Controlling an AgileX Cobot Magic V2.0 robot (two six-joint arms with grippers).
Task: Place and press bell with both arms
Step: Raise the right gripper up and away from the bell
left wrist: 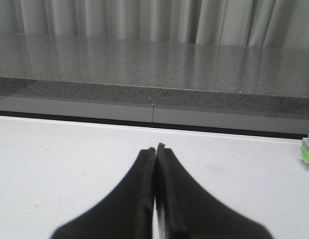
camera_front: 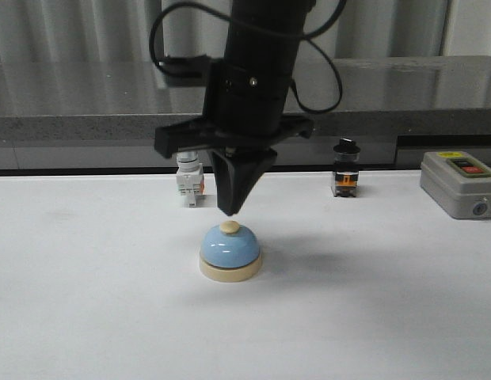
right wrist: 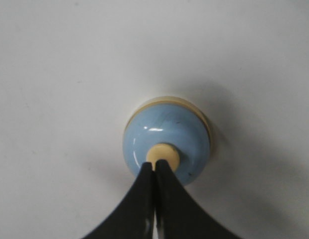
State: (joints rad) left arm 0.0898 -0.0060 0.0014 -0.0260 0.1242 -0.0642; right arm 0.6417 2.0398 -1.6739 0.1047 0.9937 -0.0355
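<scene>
I hold the black right gripper closed, empty, poised just above the cream button of the light-blue domed bell mid-table, ready to press; the left gripper, also closed, idles.

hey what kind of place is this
Likely a robot test bench: a white table holding a bell, loose push-button switches and a grey control box, with a curtain behind.

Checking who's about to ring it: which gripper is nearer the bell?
Right. The right gripper, fingers closed, hangs directly above the bell, its tip close over the cream button. The left gripper, also closed, sees mostly bare table; no bell in its view.
</scene>
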